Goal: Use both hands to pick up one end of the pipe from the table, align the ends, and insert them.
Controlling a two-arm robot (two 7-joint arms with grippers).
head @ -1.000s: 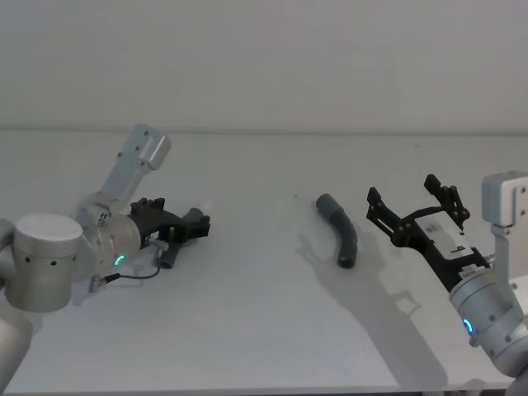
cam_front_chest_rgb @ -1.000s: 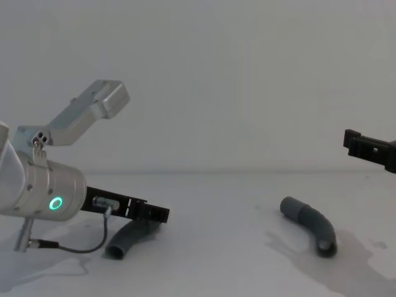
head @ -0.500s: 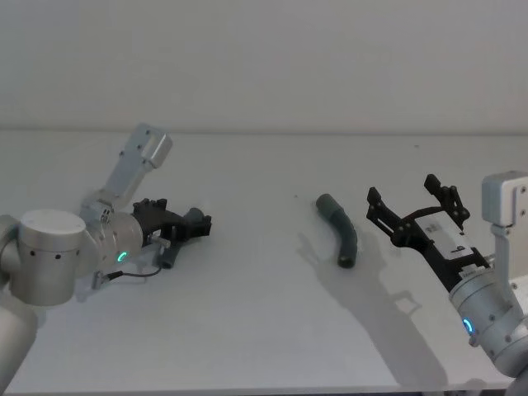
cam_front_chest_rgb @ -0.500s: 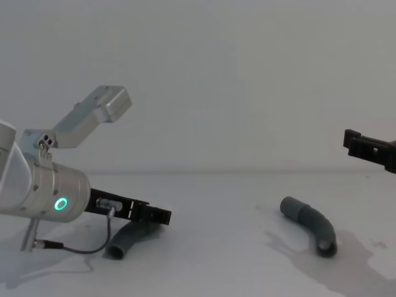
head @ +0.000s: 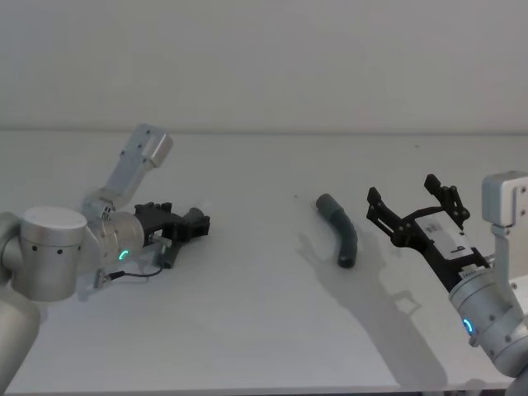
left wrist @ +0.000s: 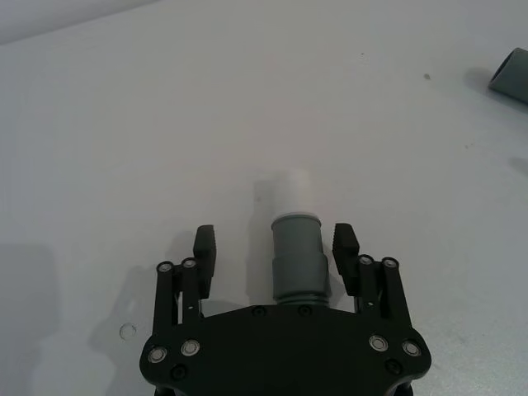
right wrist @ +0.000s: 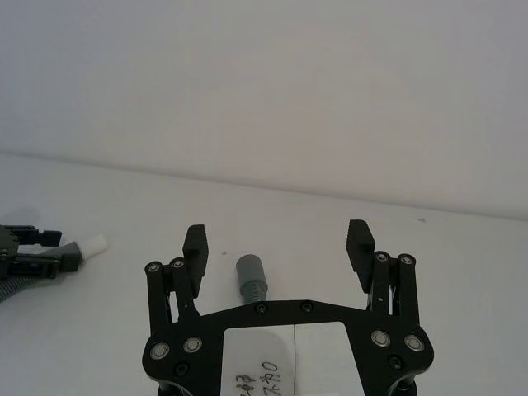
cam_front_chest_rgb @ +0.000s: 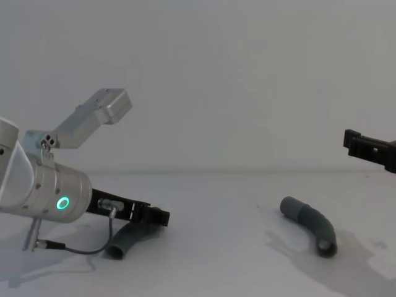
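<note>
Grey pipe piece (left wrist: 297, 264) lies straddled by the spread left gripper (left wrist: 276, 241), ready for pinching; the right gripper (right wrist: 278, 238) hovers, likewise spread.

left gripper (head: 200, 224): black, I see silver screw heads (left wrist: 190, 347)
right gripper (right wrist: 278, 235): black too, white label (right wrist: 313, 363) with dark scribble
left pipe piece (left wrist: 297, 260): dark grey, whitish tip (left wrist: 290, 194)
right pipe piece (head: 340, 231): dark grey all over
wrist ring (cam_front_chest_rgb: 62, 203): glowing green on silver
bench (head: 247, 313): plain matte white, my read
</note>
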